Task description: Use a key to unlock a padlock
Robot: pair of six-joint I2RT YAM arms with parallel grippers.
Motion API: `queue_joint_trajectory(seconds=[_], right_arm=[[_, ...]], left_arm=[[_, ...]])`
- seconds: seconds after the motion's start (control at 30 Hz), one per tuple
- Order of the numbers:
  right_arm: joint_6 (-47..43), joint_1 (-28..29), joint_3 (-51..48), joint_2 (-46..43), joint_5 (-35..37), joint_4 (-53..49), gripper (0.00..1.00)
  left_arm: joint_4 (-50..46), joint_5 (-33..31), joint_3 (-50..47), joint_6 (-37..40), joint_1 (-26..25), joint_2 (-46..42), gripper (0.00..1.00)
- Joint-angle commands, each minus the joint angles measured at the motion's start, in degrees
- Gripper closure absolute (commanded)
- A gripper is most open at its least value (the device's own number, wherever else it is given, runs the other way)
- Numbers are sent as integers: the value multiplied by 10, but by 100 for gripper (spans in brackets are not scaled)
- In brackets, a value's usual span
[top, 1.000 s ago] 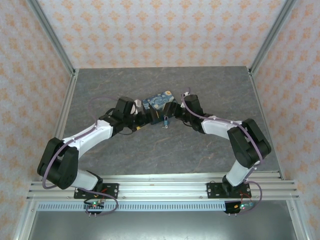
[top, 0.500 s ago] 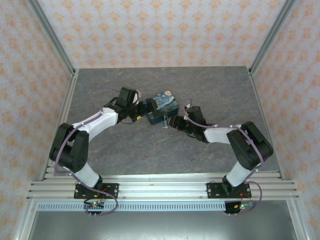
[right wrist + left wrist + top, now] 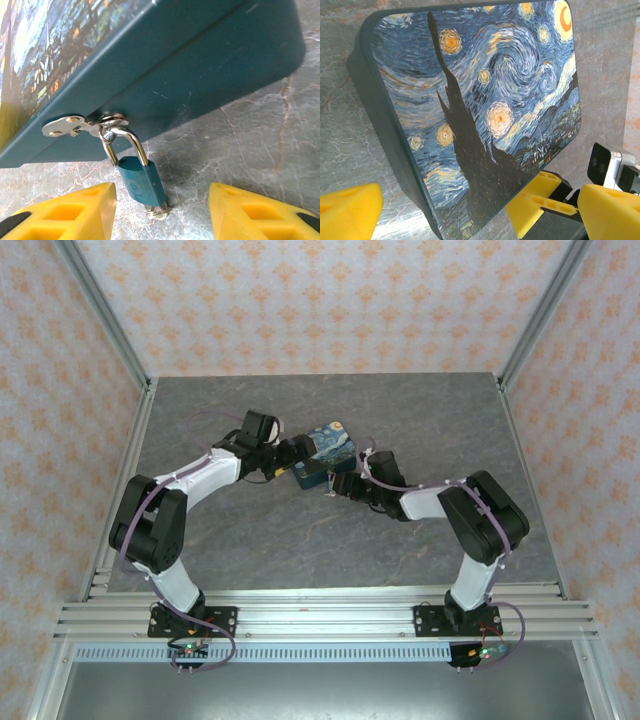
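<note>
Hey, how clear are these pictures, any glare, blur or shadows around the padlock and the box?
Right wrist view: padlock sharp, bright glint on its shackle, soft shadow under the box. Left wrist view: painted lid crisp, left hand's fingers slightly soft up close. Top external view: even light, padlock tiny.

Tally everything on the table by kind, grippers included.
Dark-blue swirl-painted box: 1
Small blue padlock with a steel shackle: 1
Silvery metal key on its ring, at the padlock's base: 1
Yellow-fingered grippers: 2 (left gripper, right gripper)
Total: 5
</note>
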Motion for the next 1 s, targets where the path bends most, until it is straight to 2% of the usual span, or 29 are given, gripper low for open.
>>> queue_joint_trajectory(seconds=[0.0,0.5,0.6,0.73,0.87,0.97], right_arm=[[-26,10,23,18,-14,10,50],[-66,36,27,22,26,-31,61],[-62,36,19,20,38,-31,71],[-51,35,7,14,66,-28,91],[-29,33,-5,7,80,-17,100],[-12,30,-16,0,84,-4,100]], left_arm=[[-3,5,21,11,5,10,0],[19,25,37,-4,15,36,0],[21,26,37,-5,17,37,0],[21,24,35,-2,17,38,0],[18,17,29,1,18,37,0],[18,10,24,3,18,34,0]])
